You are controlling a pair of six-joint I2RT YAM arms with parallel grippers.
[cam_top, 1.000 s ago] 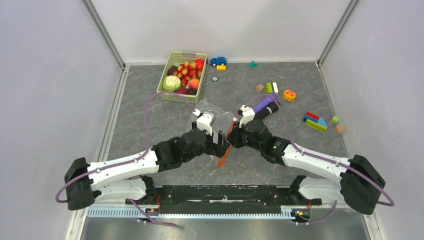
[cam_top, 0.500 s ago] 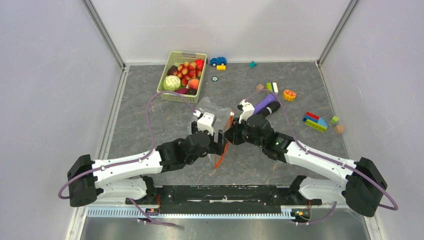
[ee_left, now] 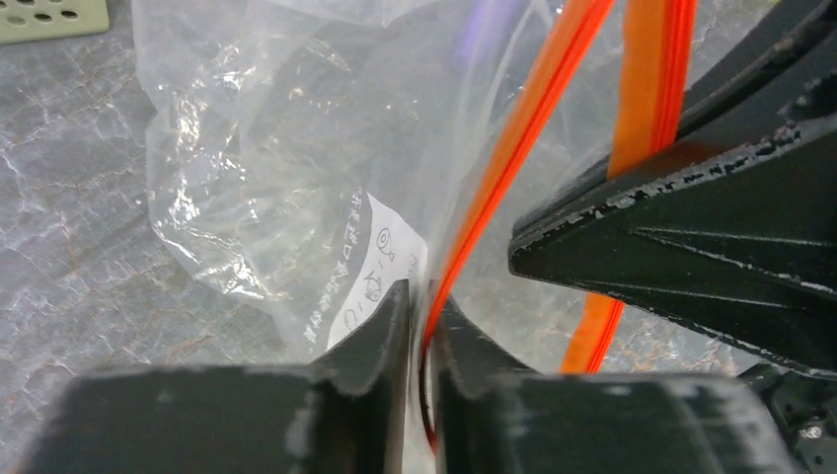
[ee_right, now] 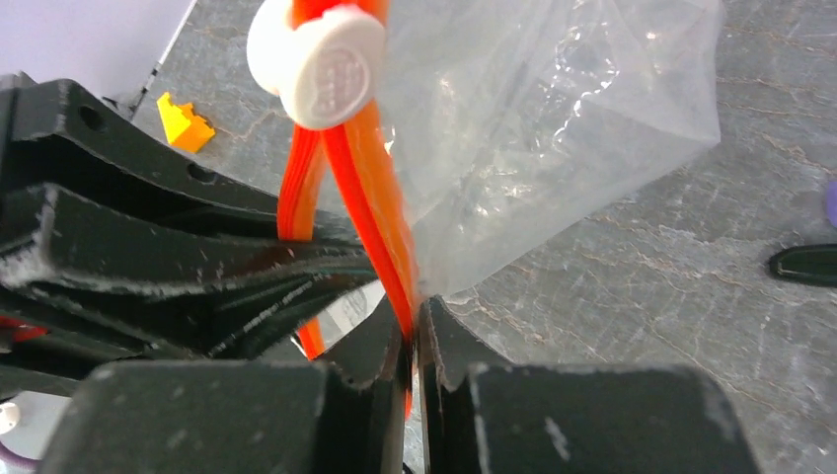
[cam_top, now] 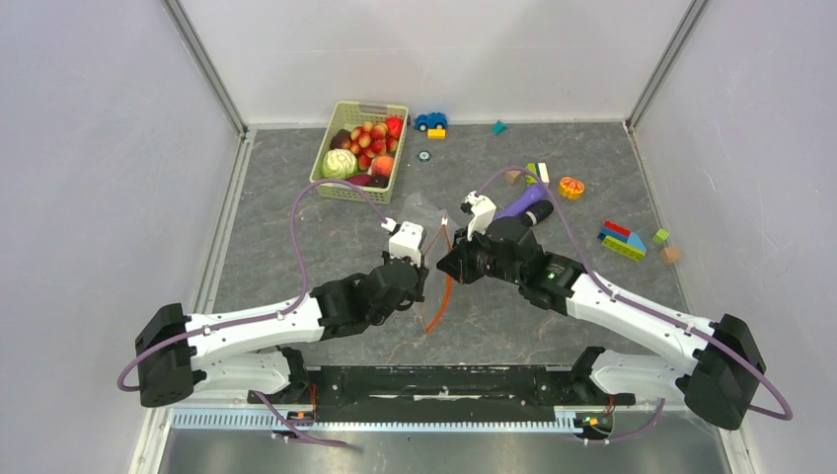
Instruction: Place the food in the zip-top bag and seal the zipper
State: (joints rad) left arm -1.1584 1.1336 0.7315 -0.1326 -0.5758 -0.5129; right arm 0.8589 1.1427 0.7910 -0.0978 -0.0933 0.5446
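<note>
The clear zip-top bag (cam_top: 418,211) is held up off the table between both arms. Its orange-red zipper (cam_top: 440,292) hangs in a loop below them. My left gripper (cam_top: 426,271) is shut on one strip of the zipper (ee_left: 513,158), right beside the bag's white label (ee_left: 380,262). My right gripper (cam_top: 447,263) is shut on the other strip of the zipper (ee_right: 370,188), below a white round slider (ee_right: 321,64). The two grippers sit almost touching. The food (cam_top: 365,144), apples, a cabbage and dark pieces, lies in the green basket (cam_top: 326,150) at the back, just left of centre.
A purple and black object (cam_top: 521,205) lies just behind my right arm. An orange citrus slice (cam_top: 571,187), coloured blocks (cam_top: 622,240) and a blue toy car (cam_top: 430,120) are scattered at the right and back. Grey walls close in both sides.
My left gripper has closed from wide open onto the zipper strip. Both grippers have moved a little farther from the bases, lifting the bag's mouth, and the zipper loop hangs wider open.
</note>
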